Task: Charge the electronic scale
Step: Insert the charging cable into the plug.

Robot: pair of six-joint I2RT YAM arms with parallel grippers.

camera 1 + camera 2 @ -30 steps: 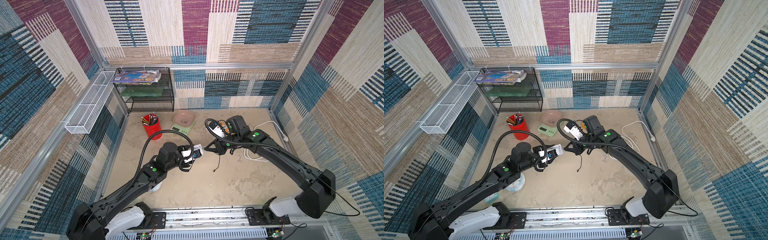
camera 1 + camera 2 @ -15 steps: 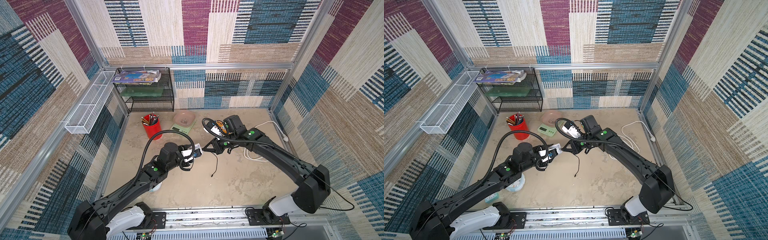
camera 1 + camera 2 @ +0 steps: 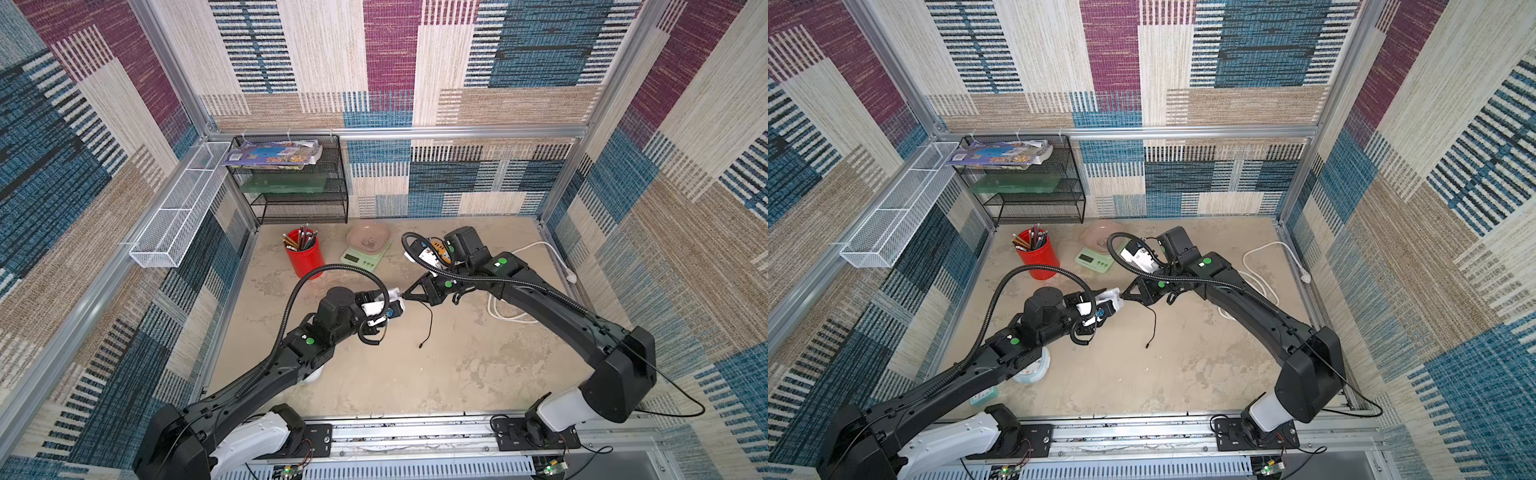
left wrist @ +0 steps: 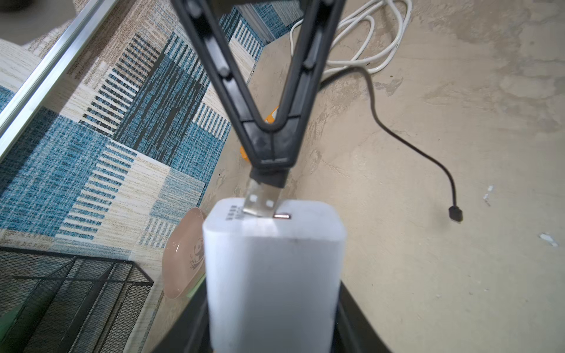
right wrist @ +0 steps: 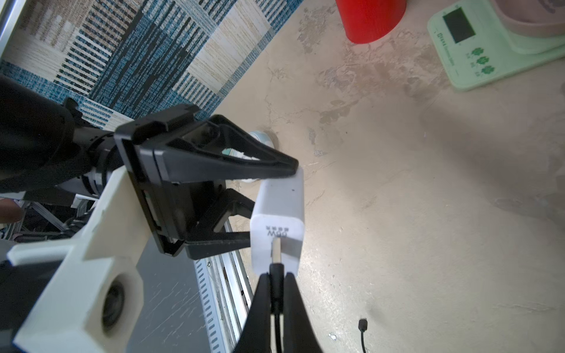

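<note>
The black left arm [image 3: 257, 376] and right arm [image 3: 552, 305] are marked with green dots [image 3: 309, 341]; white camera mounts [image 5: 82, 238] are fitted behind the triangular fingers [image 5: 229, 166].

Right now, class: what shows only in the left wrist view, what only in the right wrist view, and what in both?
Left wrist only: the coiled white cable and the black mesh rack. Right wrist only: the display and buttons of the electronic scale, and the red cup. Both: the white charger, the USB plug pinched in the right gripper at its end face, and the loose end of the black cable.
</note>
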